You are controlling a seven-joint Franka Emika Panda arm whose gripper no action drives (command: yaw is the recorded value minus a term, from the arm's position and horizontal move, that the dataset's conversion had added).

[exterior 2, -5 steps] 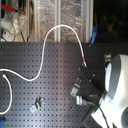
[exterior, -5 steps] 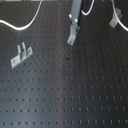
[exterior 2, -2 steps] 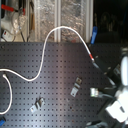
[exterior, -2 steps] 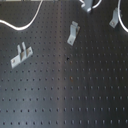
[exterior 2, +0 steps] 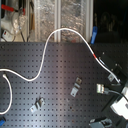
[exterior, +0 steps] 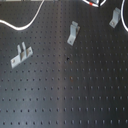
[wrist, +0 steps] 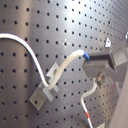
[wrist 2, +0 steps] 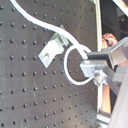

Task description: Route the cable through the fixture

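Note:
The white cable (exterior 2: 47,52) runs from the second exterior view's left, arches up over the black pegboard and comes down to the right. Its red band (exterior 2: 96,57) lies just before my gripper (exterior 2: 119,85). In both wrist views my gripper (wrist: 97,62) (wrist 2: 97,67) is shut on the cable (wrist: 65,67) partway along. The cable (wrist 2: 67,62) curls in a loop beside a small metal fixture (wrist 2: 52,47) (wrist: 45,92). In the first exterior view the gripper is out of view. A cable (exterior: 27,22) arc and the red band (exterior: 90,2) show at that picture's top.
Three small metal fixtures stand on the pegboard (exterior: 75,95): one (exterior: 20,55) at the first exterior view's left, one (exterior: 73,32) in the middle, one (exterior: 115,17) at the right. Clutter and foil-covered gear (exterior 2: 45,15) stand behind the board.
The arm has pulled back out of the first exterior view's top and shifted toward the second exterior view's right. It has drawn the cable's red-banded part along with it.

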